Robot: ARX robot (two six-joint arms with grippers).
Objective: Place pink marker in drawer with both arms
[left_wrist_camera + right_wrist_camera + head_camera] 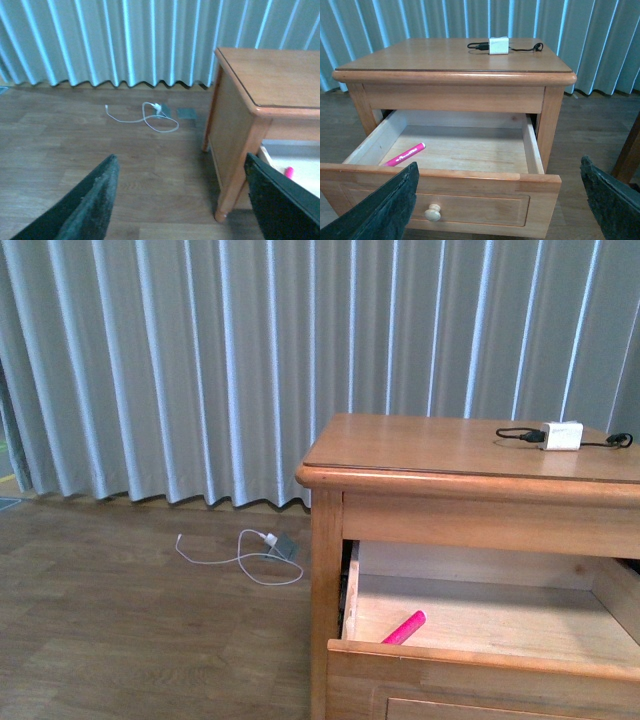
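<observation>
Soft, even light brightens the curtain (200, 370) folds; both wrist views carry a bluish cast, the drawer (296, 150) washing out pale in the left.

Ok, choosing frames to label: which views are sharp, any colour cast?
Front view: soft but evenly lit. Left wrist view: bluish, drawer interior washed out. Right wrist view: sharpest, pink marker crisp, right gripper fingers dark and soft.

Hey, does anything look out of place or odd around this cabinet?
Nothing is spilled or damaged. The drawer stands pulled out, with the pink marker lying slantwise near its front corner. The only stray thing is a white charging cable, looped loose on the floor by the curtain.
</observation>
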